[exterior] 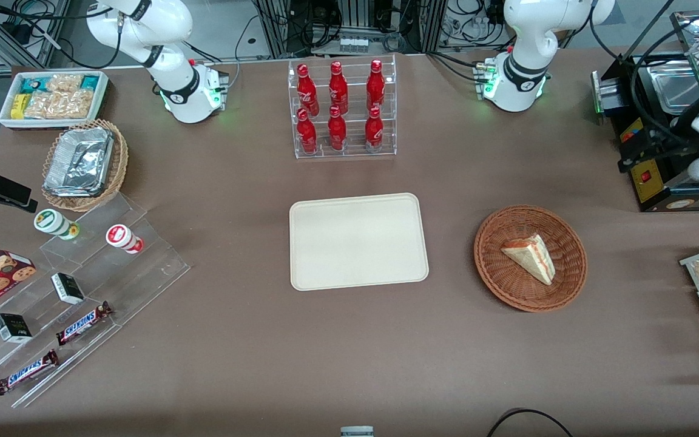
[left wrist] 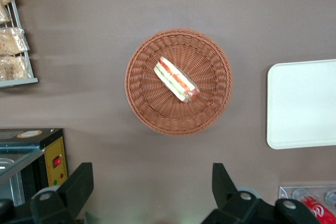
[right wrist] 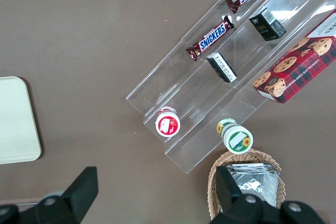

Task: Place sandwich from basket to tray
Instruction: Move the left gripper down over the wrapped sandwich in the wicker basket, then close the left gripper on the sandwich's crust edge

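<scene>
My gripper (left wrist: 152,192) hangs high above the table, jaws wide and empty. The sandwich (exterior: 530,257) lies in the basket (exterior: 495,273); probably soft and light, so I'd pinch its bread faces gently.

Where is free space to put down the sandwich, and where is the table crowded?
The tray is bare. Bare cloth lies between it and the basket holding the sandwich, and between it and the bottle rack. The gripper hangs open above the table near the basket. The parked arm's end is crowded by the clear snack steps.
</scene>
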Action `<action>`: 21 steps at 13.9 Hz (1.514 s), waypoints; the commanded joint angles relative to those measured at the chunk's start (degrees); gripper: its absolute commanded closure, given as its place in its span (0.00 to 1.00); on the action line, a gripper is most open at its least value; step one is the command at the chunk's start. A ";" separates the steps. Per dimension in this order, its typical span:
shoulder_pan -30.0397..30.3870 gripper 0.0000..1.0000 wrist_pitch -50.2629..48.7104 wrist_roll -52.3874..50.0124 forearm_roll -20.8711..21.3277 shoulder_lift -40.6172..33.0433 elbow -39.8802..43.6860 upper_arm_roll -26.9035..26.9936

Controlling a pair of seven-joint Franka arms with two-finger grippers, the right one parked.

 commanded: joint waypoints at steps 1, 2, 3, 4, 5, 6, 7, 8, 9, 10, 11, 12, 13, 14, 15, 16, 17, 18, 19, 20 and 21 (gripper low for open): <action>-0.40 0.00 4.68 -5.06 0.94 5.80 -1.35 -0.86; -0.41 0.00 8.09 -7.09 1.11 7.21 -3.01 -1.91; -0.41 0.00 13.00 -10.15 1.03 7.92 -5.99 -2.26; -0.41 0.00 17.40 -13.75 1.02 8.36 -9.06 -2.44; -0.49 0.00 21.53 -17.79 1.02 9.06 -13.18 -3.23; -0.50 0.00 25.84 -20.18 1.11 9.24 -16.79 -3.32; -0.41 0.00 29.79 -23.77 1.03 9.24 -19.79 -3.32; -0.49 0.00 32.88 -29.29 1.02 9.33 -21.99 -3.50; -0.50 0.00 37.00 -35.78 1.02 9.33 -24.62 -3.67; -0.50 0.00 41.48 -40.63 1.11 9.25 -27.52 -4.37; -0.58 0.00 45.70 -43.20 1.11 8.72 -30.68 -4.38; -0.50 0.00 49.74 -44.80 1.11 8.11 -33.93 -4.38; -0.50 0.00 52.92 -46.64 1.11 7.58 -36.23 -4.38; -0.58 0.00 55.39 -49.01 1.11 7.66 -37.64 -4.38; -0.50 0.00 55.67 -49.29 1.20 7.84 -38.18 -4.38; -0.50 0.00 55.76 -49.47 1.20 7.93 -38.97 -4.38; -0.50 0.00 55.94 -49.64 1.20 8.01 -39.24 -4.38; -0.50 0.00 56.02 -49.91 1.11 8.19 -39.24 -4.38; -0.50 0.00 56.11 -50.00 1.11 8.89 -39.24 -4.38; -0.50 0.00 56.37 -50.17 1.11 9.59 -39.24 -4.38; -0.41 0.00 57.16 -50.87 1.11 10.64 -39.33 -4.38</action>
